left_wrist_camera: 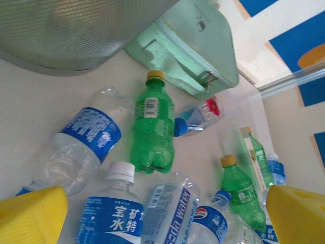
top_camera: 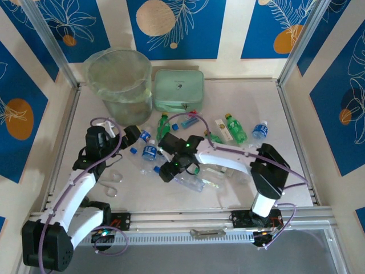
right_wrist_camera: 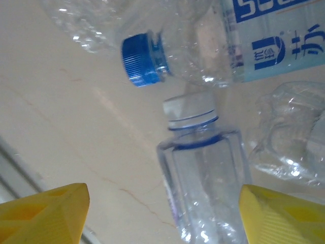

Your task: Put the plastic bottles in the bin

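My right gripper (right_wrist_camera: 162,216) wide open, straddling a clear bottle (right_wrist_camera: 203,173), not closed on it. My left gripper (left_wrist_camera: 165,216) open, empty, above the plastic bottles (left_wrist_camera: 152,127) lying on the table (top_camera: 251,97); bin (top_camera: 120,80) far left, beside mint case (top_camera: 178,89)

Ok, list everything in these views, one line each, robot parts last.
bin: one, translucent pale green, far left of the table
case: one, mint green, flat, right beside the bin
green bottles: at least three, lying mid-table and to the right
clear bottles with blue labels: several, exact count unclear, heaped mid-table
lone blue-label bottle: one, right of the heap
clear bottle: one, lying between the right jaws, ungripped
left arm: white and black, near left; left jaws open above the heap's left side
right arm: white and black, near right; right jaws open, low over the heap
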`<act>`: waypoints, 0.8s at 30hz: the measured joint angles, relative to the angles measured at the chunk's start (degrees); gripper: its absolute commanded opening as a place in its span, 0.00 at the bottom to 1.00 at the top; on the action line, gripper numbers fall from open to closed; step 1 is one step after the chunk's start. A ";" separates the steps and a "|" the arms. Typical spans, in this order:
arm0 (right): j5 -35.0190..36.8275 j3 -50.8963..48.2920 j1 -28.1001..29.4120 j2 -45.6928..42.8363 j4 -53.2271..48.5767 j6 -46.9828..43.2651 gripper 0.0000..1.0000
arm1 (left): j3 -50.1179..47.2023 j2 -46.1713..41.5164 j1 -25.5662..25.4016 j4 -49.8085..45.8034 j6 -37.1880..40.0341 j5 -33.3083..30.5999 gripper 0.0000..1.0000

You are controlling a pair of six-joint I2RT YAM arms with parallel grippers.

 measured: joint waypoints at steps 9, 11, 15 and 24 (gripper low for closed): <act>7.48 4.04 1.44 7.50 -5.95 -4.15 0.79 | -0.02 2.91 0.00 -2.36 -0.50 -1.73 1.00; 8.46 4.15 1.79 8.07 -5.99 -4.61 0.78 | -0.02 2.91 0.00 -2.25 -0.72 -1.73 1.00; 9.99 4.20 2.40 9.03 -6.14 -5.11 0.79 | -0.02 3.69 0.00 -1.60 -1.33 -1.68 1.00; 12.41 4.68 3.30 11.50 -5.86 -6.38 0.77 | -0.02 4.39 0.00 -0.85 -1.77 -1.66 1.00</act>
